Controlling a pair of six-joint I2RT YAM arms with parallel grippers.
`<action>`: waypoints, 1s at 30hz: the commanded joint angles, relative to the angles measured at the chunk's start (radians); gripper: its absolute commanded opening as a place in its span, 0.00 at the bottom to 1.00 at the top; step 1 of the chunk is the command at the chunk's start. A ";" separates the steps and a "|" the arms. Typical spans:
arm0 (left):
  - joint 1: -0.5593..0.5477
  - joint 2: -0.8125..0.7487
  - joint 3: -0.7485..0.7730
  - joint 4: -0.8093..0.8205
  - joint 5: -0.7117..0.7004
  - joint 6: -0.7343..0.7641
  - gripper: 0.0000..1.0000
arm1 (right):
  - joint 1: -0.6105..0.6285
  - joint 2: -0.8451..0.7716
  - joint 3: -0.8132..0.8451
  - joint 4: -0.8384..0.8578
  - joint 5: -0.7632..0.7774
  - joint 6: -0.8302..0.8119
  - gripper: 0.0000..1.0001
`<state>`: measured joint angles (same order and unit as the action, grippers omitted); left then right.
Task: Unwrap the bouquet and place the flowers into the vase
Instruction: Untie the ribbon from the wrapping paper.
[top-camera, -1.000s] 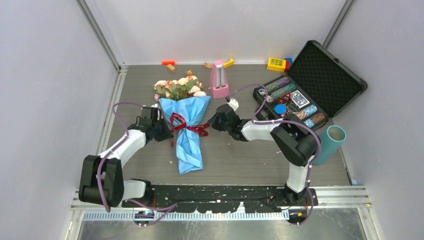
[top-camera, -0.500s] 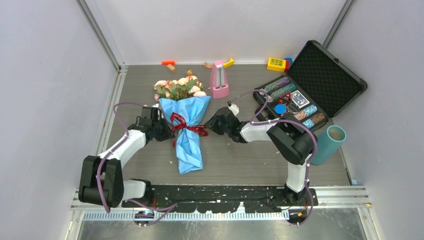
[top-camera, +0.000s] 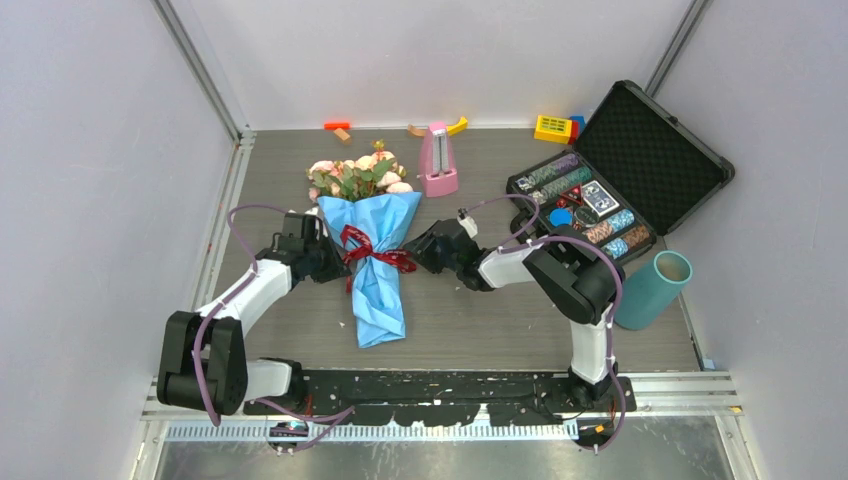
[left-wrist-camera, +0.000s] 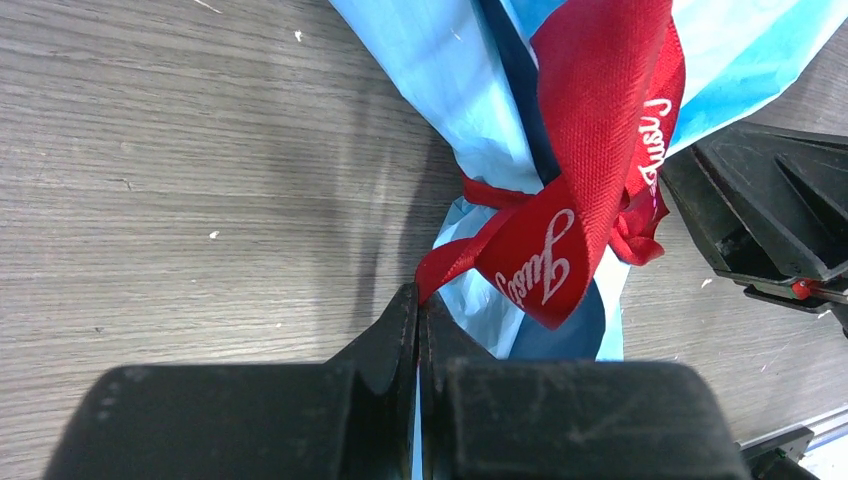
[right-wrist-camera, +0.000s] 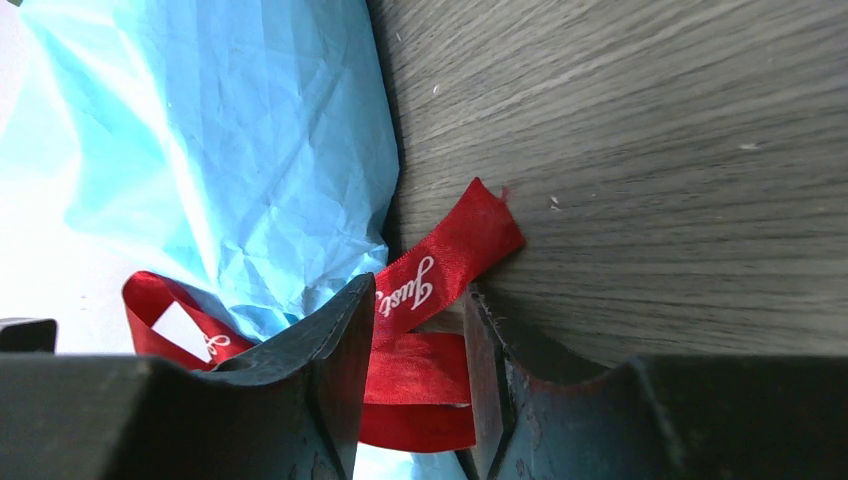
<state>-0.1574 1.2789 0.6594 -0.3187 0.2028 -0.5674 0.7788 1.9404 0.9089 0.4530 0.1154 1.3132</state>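
The bouquet (top-camera: 378, 295) lies on the table in its blue paper cone, tied at the waist with a red ribbon (top-camera: 372, 245). The flowers (top-camera: 355, 178), pink and peach roses, stick out of its far end. My left gripper (top-camera: 338, 262) is at the bouquet's left side, shut on a ribbon tail (left-wrist-camera: 470, 250) that runs into its closed jaws (left-wrist-camera: 418, 300). My right gripper (top-camera: 413, 250) is at the bouquet's right side. Its jaws are open (right-wrist-camera: 418, 290), and another ribbon tail (right-wrist-camera: 440, 265) lies loose in the gap. The teal vase (top-camera: 648, 292) is at the far right.
A pink metronome (top-camera: 437, 160) stands just right of the flowers. An open black case (top-camera: 650, 150) with poker chips fills the back right, close to the right arm. A yellow toy block (top-camera: 553, 128) and small toys (top-camera: 338, 128) lie along the back wall.
My right gripper was shut and has opened. It has moved down a little beside the bouquet, so the ribbon tail is now between its fingers. The left gripper and bouquet have not moved.
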 joint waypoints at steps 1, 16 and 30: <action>0.002 0.001 0.034 0.025 0.016 0.013 0.00 | 0.008 0.055 0.010 0.048 -0.013 0.075 0.44; 0.002 -0.020 0.031 0.009 0.017 0.014 0.00 | 0.042 0.023 -0.082 0.110 -0.009 0.227 0.45; 0.002 -0.057 0.032 -0.029 -0.001 0.036 0.00 | 0.045 0.134 -0.014 0.183 0.021 0.271 0.47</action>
<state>-0.1574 1.2476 0.6601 -0.3355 0.2054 -0.5533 0.8173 2.0369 0.8837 0.6762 0.0906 1.5856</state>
